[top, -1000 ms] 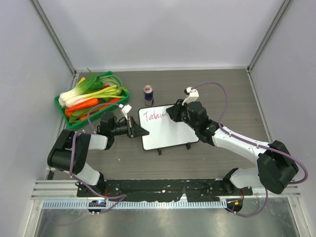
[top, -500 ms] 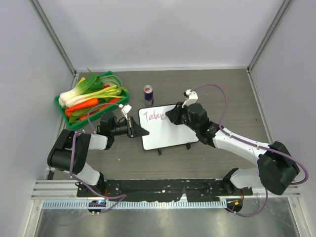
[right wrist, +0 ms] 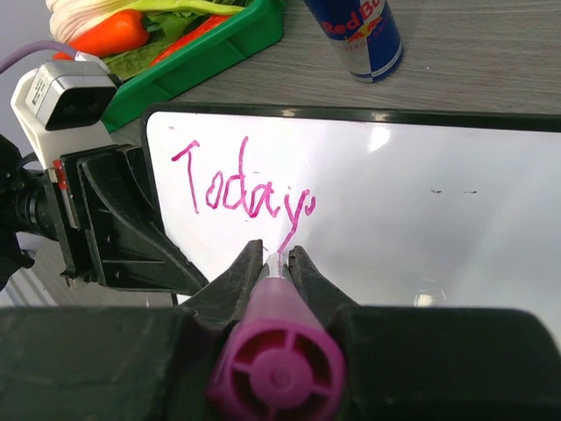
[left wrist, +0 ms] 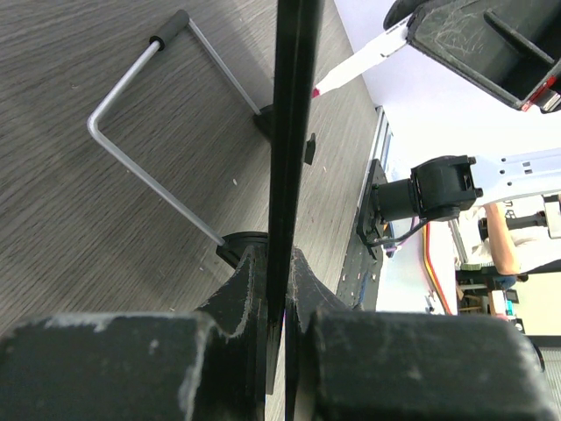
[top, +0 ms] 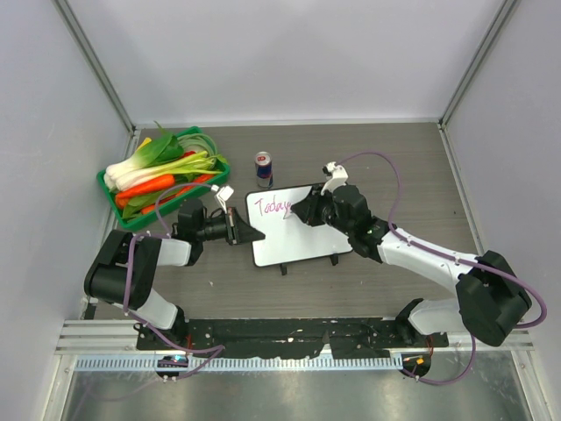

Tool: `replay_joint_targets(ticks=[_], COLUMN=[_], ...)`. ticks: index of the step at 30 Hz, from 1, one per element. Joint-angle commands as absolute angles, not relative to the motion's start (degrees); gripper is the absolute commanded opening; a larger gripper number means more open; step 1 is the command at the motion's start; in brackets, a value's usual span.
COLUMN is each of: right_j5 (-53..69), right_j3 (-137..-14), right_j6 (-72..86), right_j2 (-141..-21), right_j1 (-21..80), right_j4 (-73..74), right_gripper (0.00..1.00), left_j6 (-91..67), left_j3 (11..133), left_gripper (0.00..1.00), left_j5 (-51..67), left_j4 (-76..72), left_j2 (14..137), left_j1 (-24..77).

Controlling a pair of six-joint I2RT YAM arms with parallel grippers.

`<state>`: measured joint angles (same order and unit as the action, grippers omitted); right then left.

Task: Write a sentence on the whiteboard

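The whiteboard [top: 298,239] lies in the middle of the table, raised on small black feet. Pink letters of the sentence [top: 270,206] read "Today" at its top left; in the right wrist view the sentence [right wrist: 241,189] ends in a long tail of the y. My right gripper [top: 298,211] is shut on a pink marker [right wrist: 279,351], whose tip meets that tail on the whiteboard [right wrist: 412,202]. My left gripper [left wrist: 279,281] is shut on the whiteboard's left edge [left wrist: 289,132], seen edge-on as a dark strip. The marker [left wrist: 355,67] shows beyond it.
A green tray [top: 123,210] of vegetables sits at the back left. A Red Bull can [top: 263,167] stands just behind the board. A bent wire stand [left wrist: 149,114] sticks out under the board. Grey walls close in on three sides.
The pink word has grown by a letter, from "Toda" to "Today". My right gripper with the marker has shifted slightly down the board. The left gripper has stayed clamped on the board.
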<state>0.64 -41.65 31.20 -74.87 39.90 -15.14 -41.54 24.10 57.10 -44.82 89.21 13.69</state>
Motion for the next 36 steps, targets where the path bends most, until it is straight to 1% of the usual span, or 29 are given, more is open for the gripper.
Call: replay_joint_targets(ticks=[1, 7, 11, 15, 23, 36], right_j5=[3.60, 7.64, 10.72, 8.53, 2.82, 0.97], right_j3=[-42.27, -43.07, -43.07, -43.50, -44.82, -45.97], right_j6=[31.37, 34.36, 36.91, 35.24, 30.94, 30.32], right_j2=[-73.04, -69.17, -68.03, -67.68, -68.64, -73.47], right_j1=[39.99, 38.85, 35.08, 33.14, 32.87, 32.87], right_j4=[-16.08, -18.71, -19.95, -18.02, -16.17, -16.96], right_gripper=[0.01, 0.01, 0.01, 0.01, 0.01, 0.01], left_j6=[-39.90, -39.90, -39.90, -39.90, -39.90, -39.99], left_j3=[24.43, 24.43, 24.43, 24.43, 24.43, 24.52], left_gripper=[0.00, 0.00, 0.00, 0.00, 0.00, 0.00], left_j5=[53.26, 53.26, 53.35, 53.26, 53.35, 53.44], left_j4=[-41.84, -41.84, -41.84, -41.92, -41.84, -41.84], left_j2=[90.35, 90.35, 90.26, 90.26, 90.35, 90.44], left_j1=[13.62, 13.62, 13.62, 13.62, 13.62, 13.62])
